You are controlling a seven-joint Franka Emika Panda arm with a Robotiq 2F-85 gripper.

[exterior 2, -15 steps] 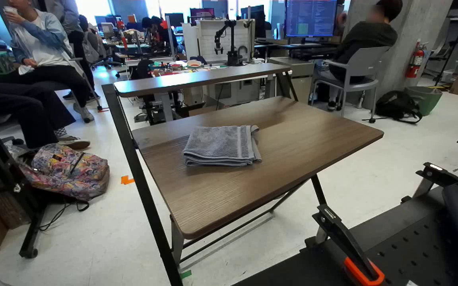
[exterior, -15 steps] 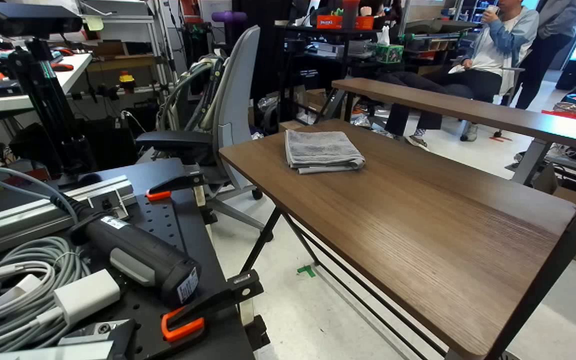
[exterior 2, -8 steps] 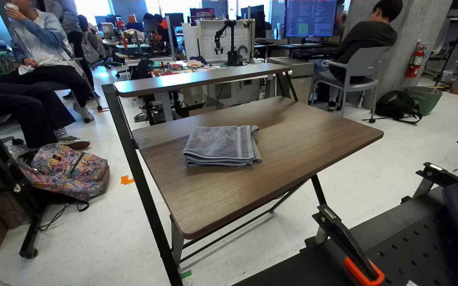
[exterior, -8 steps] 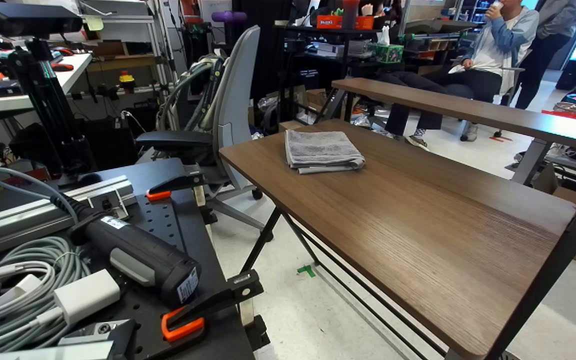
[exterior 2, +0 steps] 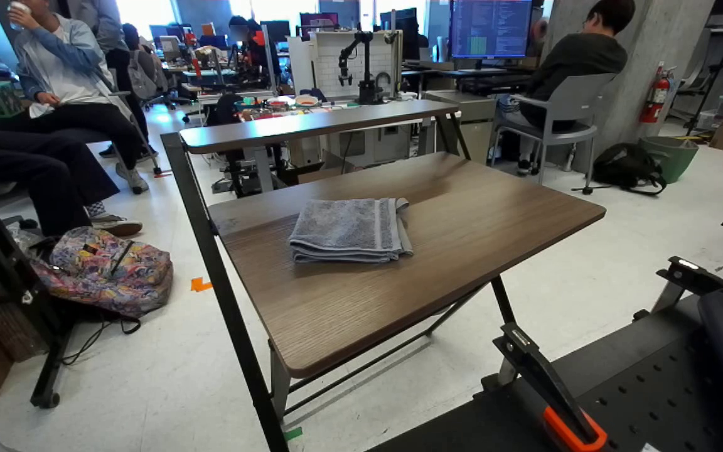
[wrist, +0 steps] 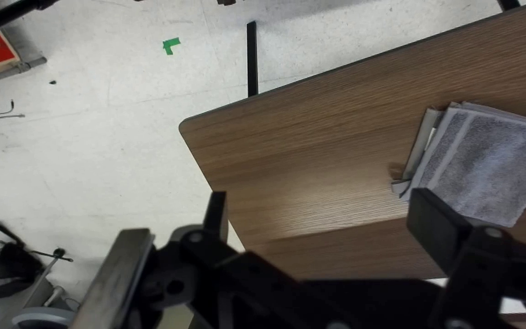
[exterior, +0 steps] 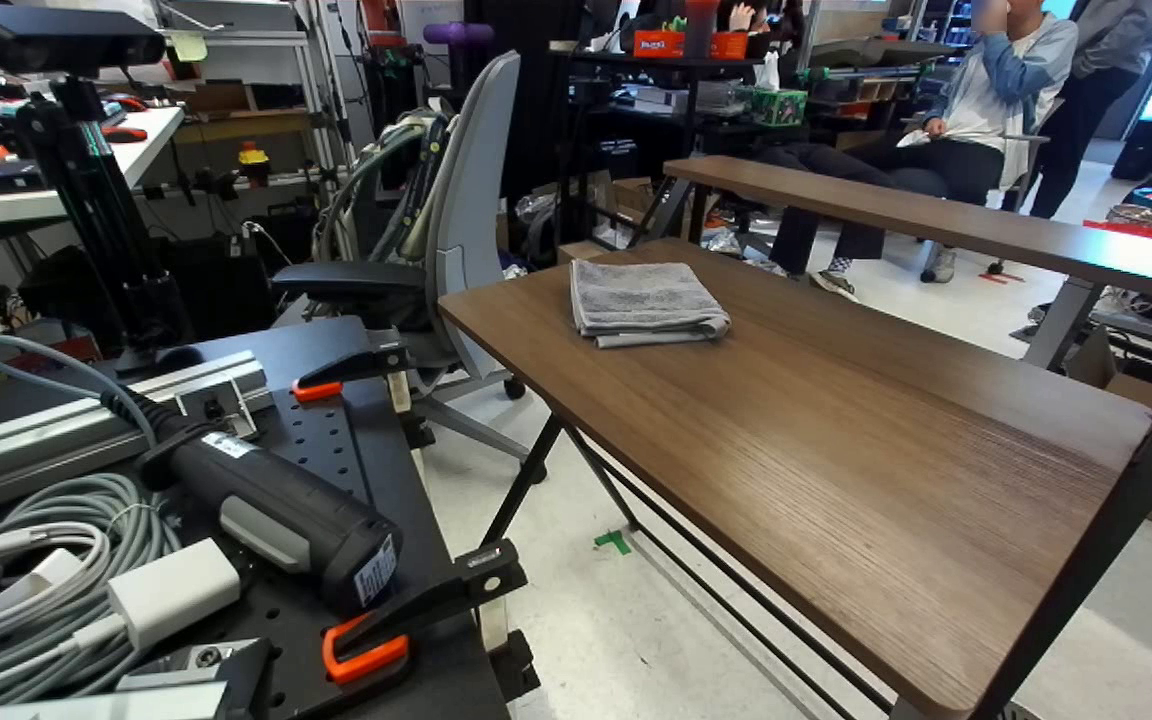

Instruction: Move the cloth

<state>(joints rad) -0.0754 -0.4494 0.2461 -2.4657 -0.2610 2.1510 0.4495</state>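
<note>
Brown wood grain runs across the desk [exterior: 836, 450], with a raised shelf [exterior: 936, 215] along one side and a grey office chair [exterior: 481, 180] near one corner. Towards that end, in from every edge, the grey cloth [exterior 2: 346, 226] lies folded into a flat, layered pad, seen in both exterior views. Up at the wrist, the gripper [wrist: 318, 195] has its jaws spread wide and holds nothing; one of the fingers [wrist: 436, 228] crosses a corner of the cloth in the wrist view, but as no gripper shows beside it from outside, I judge them well apart. The cloth should prove light, limp and hard to harm, with a towelling nap that grips rather than slips. I would take it by the striped side, where a loose under-layer [wrist: 420, 141] juts out and a small corner seems to lift: straddle that edge low to the wood and gather every layer before squeezing, since pinching only the top one would probably let the fold fall apart, and the rest would sag or trail as it rises
</note>
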